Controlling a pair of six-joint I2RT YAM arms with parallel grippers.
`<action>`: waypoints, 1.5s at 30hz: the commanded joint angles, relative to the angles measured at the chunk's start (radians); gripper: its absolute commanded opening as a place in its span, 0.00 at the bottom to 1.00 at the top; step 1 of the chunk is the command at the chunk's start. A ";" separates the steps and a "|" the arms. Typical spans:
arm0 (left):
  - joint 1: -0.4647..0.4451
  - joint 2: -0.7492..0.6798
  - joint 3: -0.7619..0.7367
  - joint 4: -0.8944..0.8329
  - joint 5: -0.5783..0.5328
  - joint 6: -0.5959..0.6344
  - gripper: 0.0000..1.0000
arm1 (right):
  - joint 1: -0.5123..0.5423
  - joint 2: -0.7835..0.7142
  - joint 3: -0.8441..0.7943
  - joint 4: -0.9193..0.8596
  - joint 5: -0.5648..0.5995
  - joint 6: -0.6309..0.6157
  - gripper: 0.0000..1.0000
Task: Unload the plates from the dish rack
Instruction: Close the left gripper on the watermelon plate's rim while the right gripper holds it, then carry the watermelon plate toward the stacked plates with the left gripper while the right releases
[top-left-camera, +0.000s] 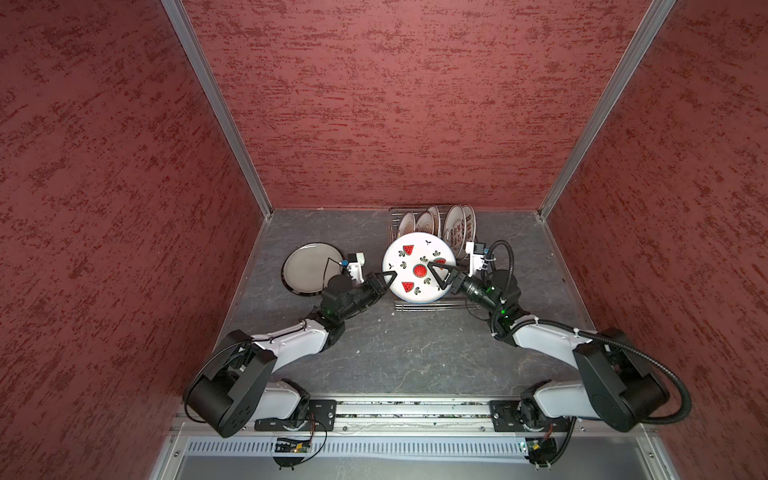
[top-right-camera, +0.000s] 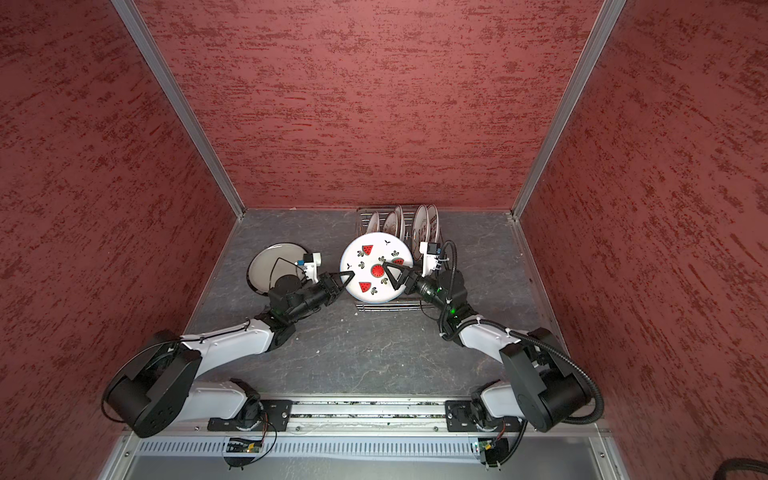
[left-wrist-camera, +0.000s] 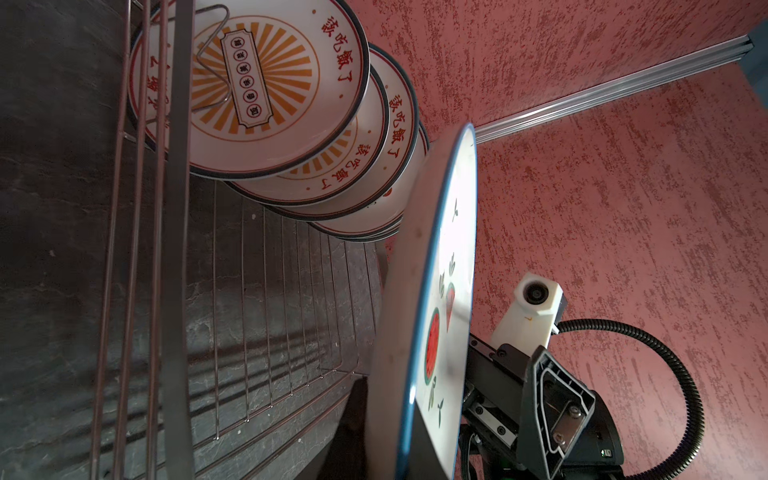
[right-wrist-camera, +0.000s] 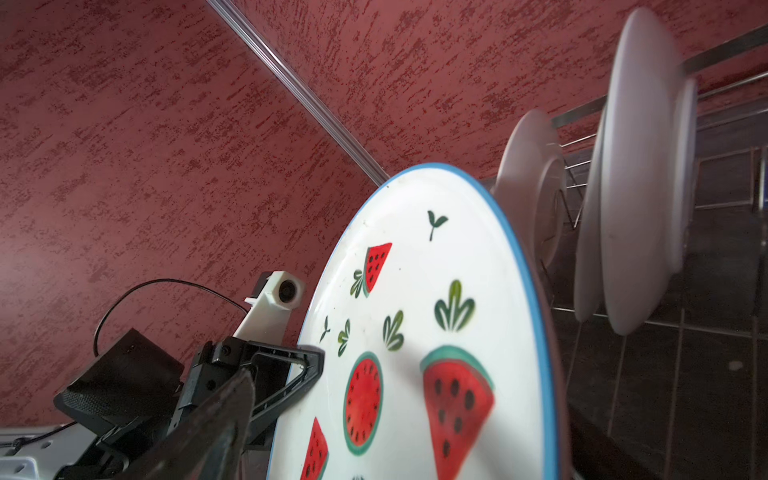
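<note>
A white watermelon plate (top-left-camera: 415, 268) (top-right-camera: 374, 266) with a blue rim hangs tilted over the front of the silver wire dish rack (top-left-camera: 424, 306) (top-right-camera: 386, 306). My left gripper (top-left-camera: 388, 277) (left-wrist-camera: 386, 449) is shut on its left rim. My right gripper (top-left-camera: 438, 274) (top-right-camera: 395, 274) stands open, jaws either side of the plate's right part, one finger (right-wrist-camera: 224, 415) off its printed face. Several plates (top-left-camera: 436, 224) (left-wrist-camera: 266, 104) with orange sunbursts and red characters stand upright at the rack's back. A plain plate (top-left-camera: 309, 268) (top-right-camera: 274, 266) lies flat on the table at the left.
The rack stands against the red back wall (top-left-camera: 395, 104). Red side walls close in both sides. The grey stone tabletop (top-left-camera: 415, 353) runs from the rack to the arm bases. The left arm's wrist hangs over the plain plate's right edge.
</note>
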 joint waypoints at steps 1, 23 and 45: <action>0.011 -0.024 0.019 0.130 0.038 -0.042 0.00 | 0.004 -0.017 0.029 -0.008 -0.011 0.002 0.99; 0.207 -0.261 -0.074 -0.004 0.053 -0.081 0.00 | 0.045 -0.069 0.045 -0.034 -0.016 -0.085 0.99; 0.673 -0.416 -0.187 -0.078 0.235 -0.184 0.00 | 0.333 0.242 0.521 -0.509 0.115 -0.368 0.99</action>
